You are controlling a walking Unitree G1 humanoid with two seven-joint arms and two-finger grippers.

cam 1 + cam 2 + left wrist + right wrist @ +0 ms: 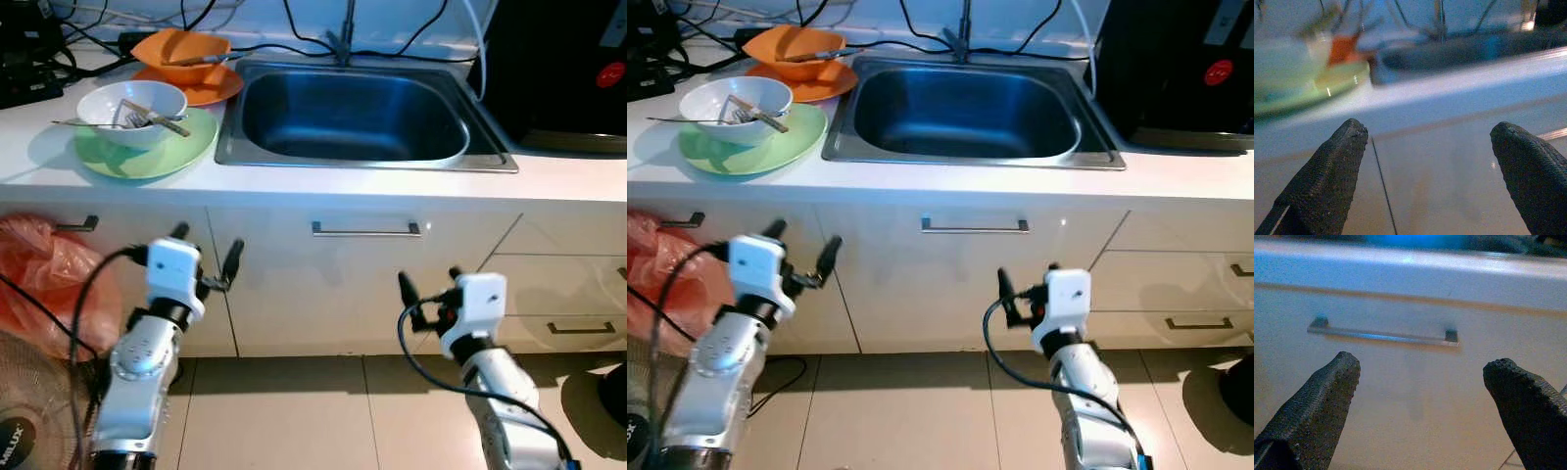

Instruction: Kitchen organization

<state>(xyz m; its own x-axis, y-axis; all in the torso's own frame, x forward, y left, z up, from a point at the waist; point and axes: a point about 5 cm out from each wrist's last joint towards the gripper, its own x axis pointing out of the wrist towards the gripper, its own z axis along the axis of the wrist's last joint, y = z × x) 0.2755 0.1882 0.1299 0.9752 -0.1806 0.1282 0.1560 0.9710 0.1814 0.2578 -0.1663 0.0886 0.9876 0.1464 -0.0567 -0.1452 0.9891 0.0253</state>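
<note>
Both end effectors, left and right, have fingers spread wide, holding nothing, low before the bench. Above the left one sits a round white bowl on a flat green plate.

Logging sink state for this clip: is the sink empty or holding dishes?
Empty. The sink shows a bare steel basin; the bowls sit on plates on the counter beside it.

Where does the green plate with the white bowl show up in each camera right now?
Left eye: green plate upper left, on the counter beside the sink.
Right eye: upper left again, same spot by the sink.
Left wrist: blurred green rim above the fingers.
Right wrist: not in it.
Shared landmark: the sink.
</note>
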